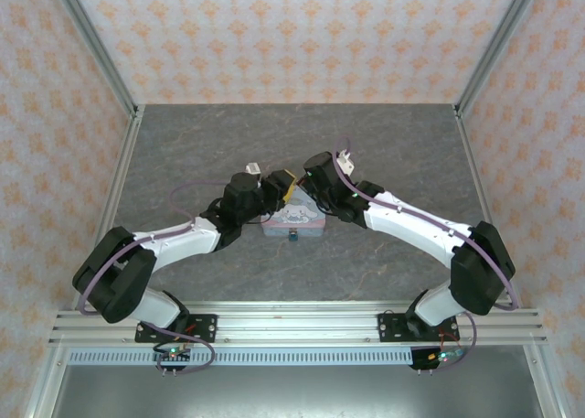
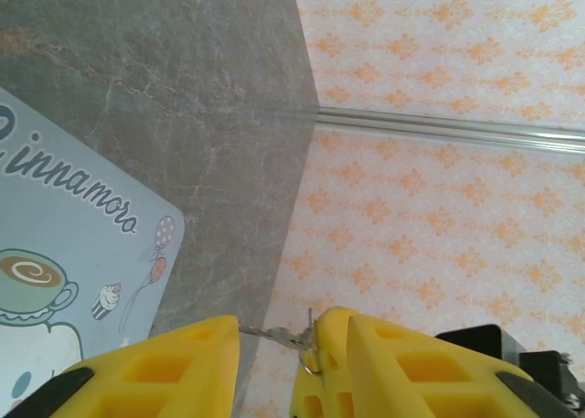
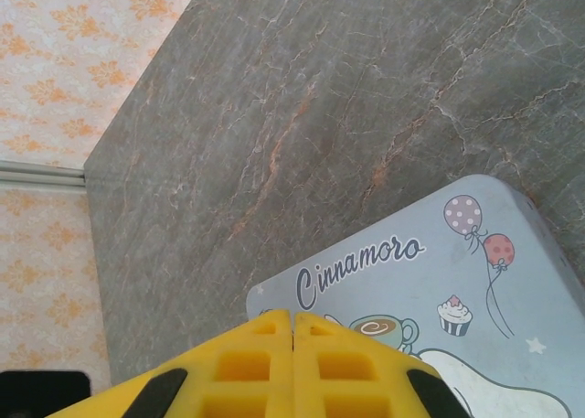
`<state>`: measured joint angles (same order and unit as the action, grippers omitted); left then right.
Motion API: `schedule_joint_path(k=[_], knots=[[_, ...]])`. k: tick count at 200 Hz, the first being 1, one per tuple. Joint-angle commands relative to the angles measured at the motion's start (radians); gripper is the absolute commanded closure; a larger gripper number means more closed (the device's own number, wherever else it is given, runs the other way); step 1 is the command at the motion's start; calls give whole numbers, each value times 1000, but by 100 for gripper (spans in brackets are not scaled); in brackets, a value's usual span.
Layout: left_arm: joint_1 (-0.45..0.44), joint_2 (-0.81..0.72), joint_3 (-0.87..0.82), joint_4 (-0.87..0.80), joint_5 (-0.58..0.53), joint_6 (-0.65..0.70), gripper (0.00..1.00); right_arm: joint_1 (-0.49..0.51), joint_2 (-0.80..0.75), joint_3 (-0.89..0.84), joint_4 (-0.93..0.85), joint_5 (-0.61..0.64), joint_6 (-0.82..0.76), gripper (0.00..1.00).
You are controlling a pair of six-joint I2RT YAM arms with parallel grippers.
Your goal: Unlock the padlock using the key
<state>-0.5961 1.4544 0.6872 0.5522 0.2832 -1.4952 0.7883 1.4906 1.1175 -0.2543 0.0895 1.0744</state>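
The teal-blue padlock [image 1: 292, 237] hangs at the near edge of the pastel cartoon tin [image 1: 303, 224], seen from the top camera. Both arms meet above the tin. In the left wrist view the thin metal key [image 2: 277, 336] spans the gap between the yellow fingers [image 2: 187, 354], tip against one finger and its ring at the right gripper's fingertips. My left gripper [image 2: 274, 332] is closing on it and held over the tin's corner [image 2: 82, 226]. My right gripper [image 3: 292, 316] is shut on the key's ring end, just above the tin's lid [image 3: 475, 253].
The tin lies mid-table on the grey marbled top [image 1: 384, 144]. Patterned walls with aluminium rails [image 1: 108, 80] enclose the table at the back and both sides. An aluminium beam [image 1: 292, 325] carries both arm bases at the near edge.
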Motion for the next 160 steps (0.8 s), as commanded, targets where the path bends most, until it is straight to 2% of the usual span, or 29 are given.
schedule_joint_path(k=[1,160], knots=[[-13,10,39,34,-19,-2,66,-9,5,-19,19,3,11,100],[-28,39,64,22,-21,13,77,-17,0,-36,40,-19,18,100]])
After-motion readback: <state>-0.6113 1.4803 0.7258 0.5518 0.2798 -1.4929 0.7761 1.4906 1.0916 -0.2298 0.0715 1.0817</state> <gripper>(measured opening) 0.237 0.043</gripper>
